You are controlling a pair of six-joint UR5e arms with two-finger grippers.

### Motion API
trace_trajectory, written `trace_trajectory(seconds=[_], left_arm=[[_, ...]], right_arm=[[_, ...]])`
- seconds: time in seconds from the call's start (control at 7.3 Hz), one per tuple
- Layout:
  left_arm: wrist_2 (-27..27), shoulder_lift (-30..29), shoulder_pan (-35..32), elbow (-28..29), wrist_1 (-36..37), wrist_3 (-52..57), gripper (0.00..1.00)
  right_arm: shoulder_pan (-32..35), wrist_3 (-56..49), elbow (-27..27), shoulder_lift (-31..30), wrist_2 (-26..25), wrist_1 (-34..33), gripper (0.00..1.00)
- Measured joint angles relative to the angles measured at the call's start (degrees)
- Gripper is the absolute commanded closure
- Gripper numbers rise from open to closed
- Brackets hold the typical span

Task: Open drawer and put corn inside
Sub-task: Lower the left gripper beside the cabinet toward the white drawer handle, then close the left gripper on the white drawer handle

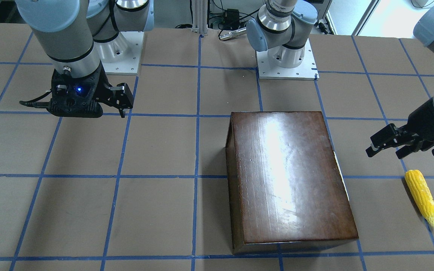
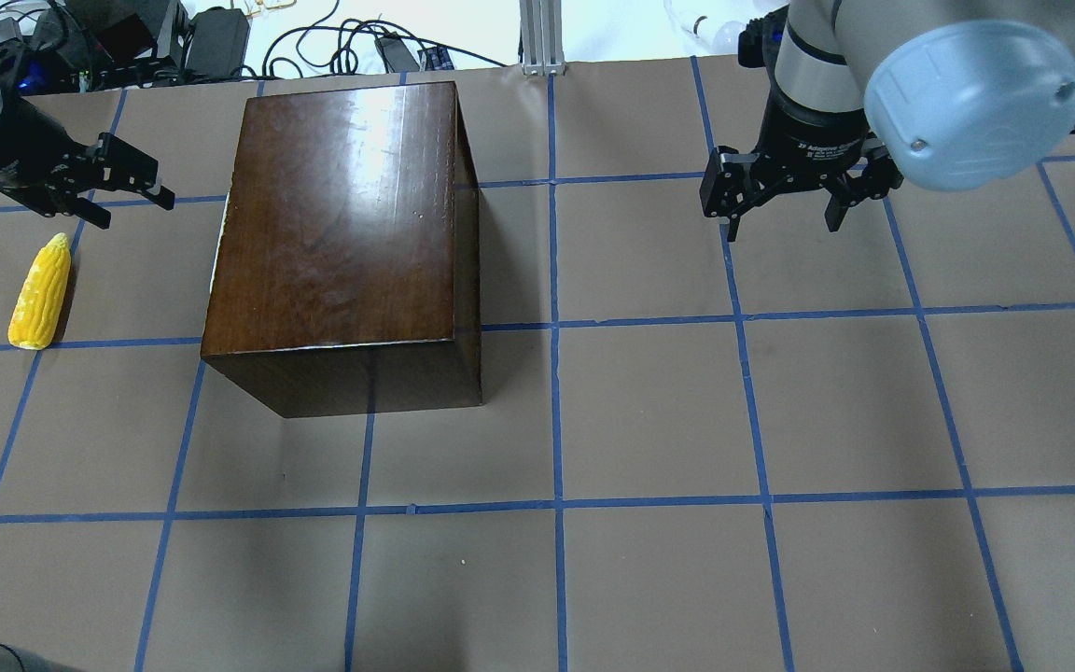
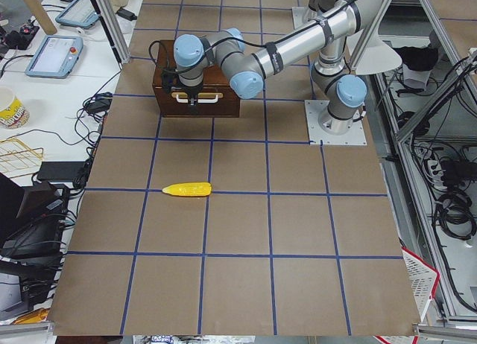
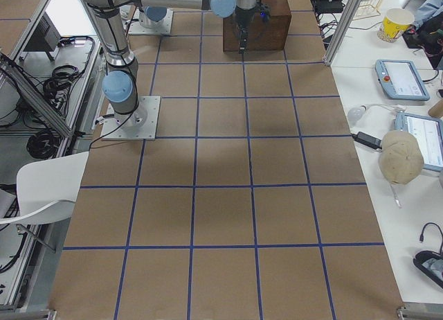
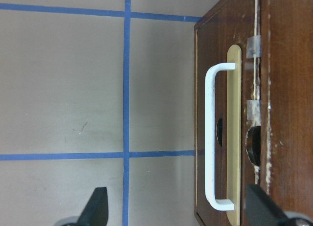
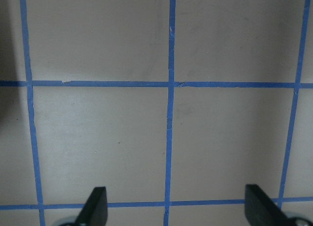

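The glossy dark-brown box [image 2: 342, 233] stands left of the table's middle. Its drawer is shut. The drawer's dark front panel [image 5: 200, 89] with a white handle [image 5: 210, 138] faces the robot's left and also shows in the exterior left view [image 3: 216, 106]. The yellow corn [image 2: 38, 294] lies on the table left of the box, right of it in the front view [image 1: 422, 197]. My left gripper [image 2: 136, 212] is open and empty, in the air between corn and box [image 1: 384, 154], apart from the handle. My right gripper [image 2: 782, 224] is open and empty over bare table [image 1: 121, 105].
The table is brown paper with a blue tape grid [image 2: 556, 327]. The arm bases [image 1: 286, 60] stand at the robot's edge. Cables and gear [image 2: 174, 42] lie beyond the far edge. In the right wrist view only paper and tape [image 6: 168, 138] show.
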Motion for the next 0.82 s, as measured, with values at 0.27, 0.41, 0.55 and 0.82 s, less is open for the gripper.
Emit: trace_trajectory(seconds=[0.27,0.41,0.55,0.82], left_arm=[[-1.4,-2.0,0.0,-0.3,0.2,2.4,0.0],[-2.0,-2.7,0.0,-0.4,0.2,3.3,0.0],[-2.7,-3.3,0.0,-0.4,0.2,4.2,0.0],[-3.7,-4.5,0.0,-0.8,0.1,5.5,0.0]], right_arm=[[0.0,0.0,0.0,0.0,0.1,0.0,0.0],[0.0,0.0,0.0,0.0,0.1,0.0,0.0],[0.0,0.0,0.0,0.0,0.0,0.0,0.0],[0.0,0.0,0.0,0.0,0.1,0.0,0.0]])
